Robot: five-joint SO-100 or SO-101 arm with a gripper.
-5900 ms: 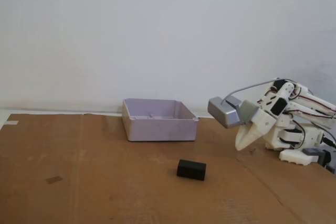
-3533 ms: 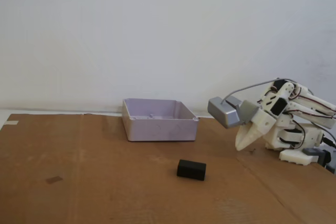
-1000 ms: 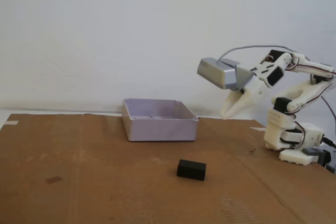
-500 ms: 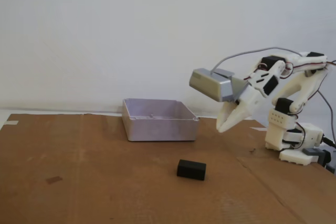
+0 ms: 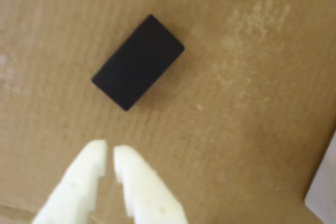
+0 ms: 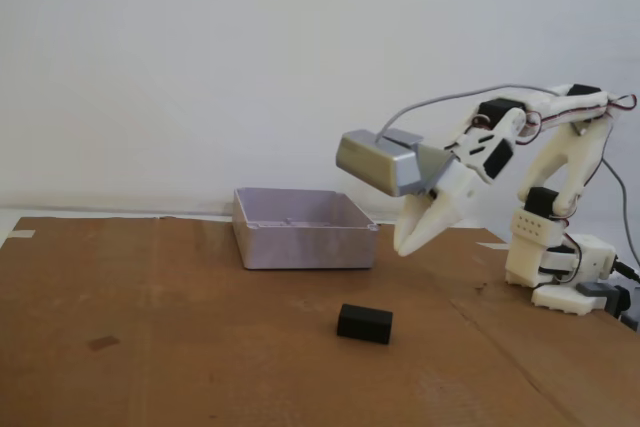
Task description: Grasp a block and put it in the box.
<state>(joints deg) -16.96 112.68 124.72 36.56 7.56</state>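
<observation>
The block (image 6: 364, 323) lies flat on the brown cardboard sheet (image 6: 180, 347) covering the table, in front of the box (image 6: 303, 228) and a little to its right in the fixed view, well apart from it with bare cardboard between. In the wrist view the block (image 5: 138, 62) sits diagonally, long axis running lower-left to upper-right, with open cardboard (image 5: 252, 103) on every side — nothing crowds its edges. The gripper (image 6: 405, 245) hangs in the air above and to the right of the block in the fixed view, not touching it, tips pointing down and left; it is also to the right of the box's front right corner, clear of the wall. In the wrist view the gripper (image 5: 109, 156) enters from the bottom edge, its two white fingers (image 5: 84, 182) nearly pressed together with only a thin slit between the tips, holding nothing. A grey camera housing (image 6: 378, 162) rides on top of the wrist with a grey cable (image 6: 450, 99) arching back toward the arm. The arm's white base (image 6: 560, 272) stands near the cardboard's right edge. A pale corner at the lower right of the wrist view is possibly the box (image 5: 323, 192), too blurred to be sure. A small dark mark (image 6: 102, 343) sits on the cardboard far left. No labels, brands or readable writing show — surfaces are plain.
</observation>
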